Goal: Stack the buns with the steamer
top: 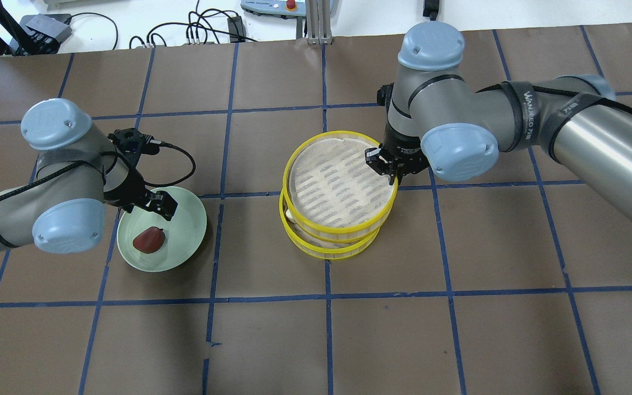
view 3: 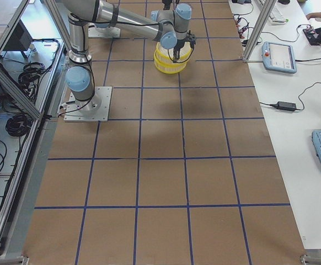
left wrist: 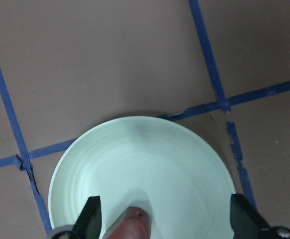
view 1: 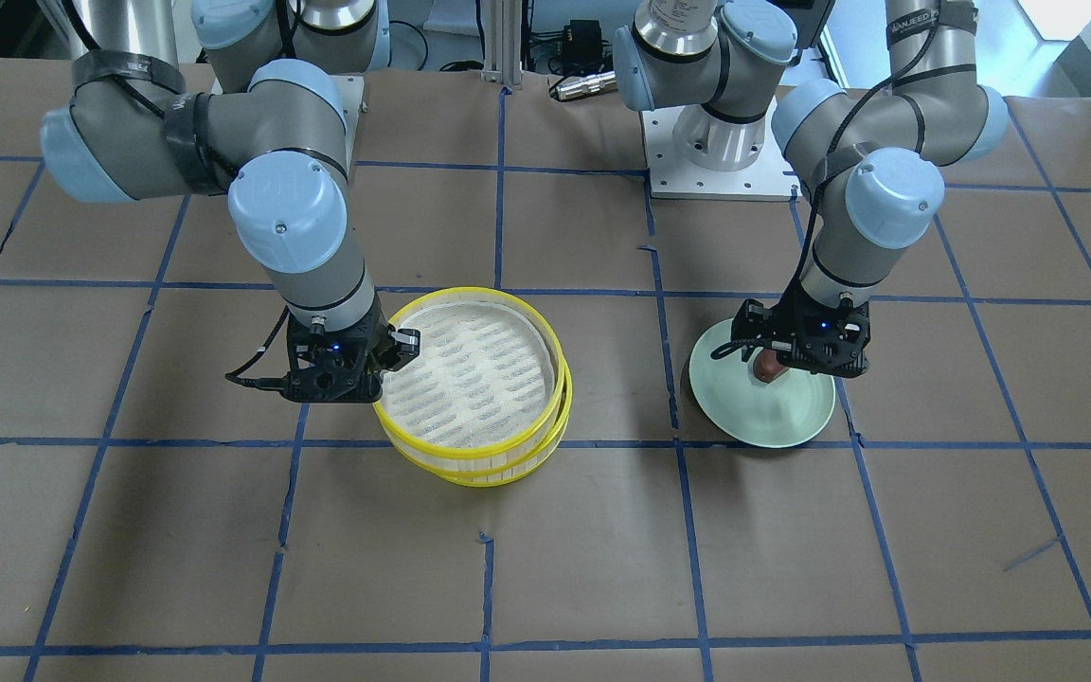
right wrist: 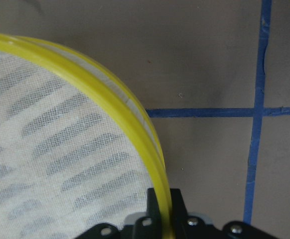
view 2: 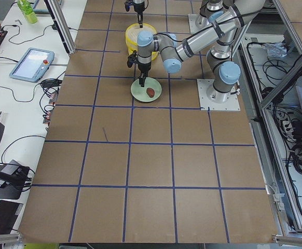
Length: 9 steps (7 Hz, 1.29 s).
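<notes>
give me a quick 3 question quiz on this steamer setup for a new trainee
1. True or false: the right gripper is shut on the rim of the upper steamer tier.
2. Where does the reddish-brown bun lie? A) in the upper steamer tier B) on the pale green plate C) in the right gripper
3. Fill in: the fingers of the left gripper are ____ (open or shut).

Key: 1 true; 2 B; 3 open.
</notes>
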Available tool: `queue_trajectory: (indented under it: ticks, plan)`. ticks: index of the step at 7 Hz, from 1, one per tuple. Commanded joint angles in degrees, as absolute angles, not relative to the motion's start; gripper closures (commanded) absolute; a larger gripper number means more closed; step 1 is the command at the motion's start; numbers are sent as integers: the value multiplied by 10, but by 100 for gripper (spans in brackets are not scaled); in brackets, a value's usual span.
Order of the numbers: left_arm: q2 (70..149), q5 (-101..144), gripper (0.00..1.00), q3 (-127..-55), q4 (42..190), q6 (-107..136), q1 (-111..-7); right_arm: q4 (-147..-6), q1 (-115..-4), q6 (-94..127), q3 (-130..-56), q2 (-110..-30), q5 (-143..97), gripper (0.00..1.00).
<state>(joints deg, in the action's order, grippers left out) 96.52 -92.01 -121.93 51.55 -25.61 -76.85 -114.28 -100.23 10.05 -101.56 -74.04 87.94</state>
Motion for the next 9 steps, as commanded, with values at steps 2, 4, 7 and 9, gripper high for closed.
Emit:
queue_trajectory:
  ticks: [2,4,7,9]
  plan:
    - [988,-927,11,-1233,518,-258,-760,-1159,-1013,106,-1020,-733,878,92]
    - [1018,-925,39,-1233,517,-256,-760,-1159,-1023,106,-1023,-730,882,92]
    - [1014,-962,98,-1223,517,-230,-761,-1158,-1023,105,-1035,-729,908,1]
    - [980,-958,98,-1192,546,-179,-776,-1151,-1011,101,-1013,-743,904,0]
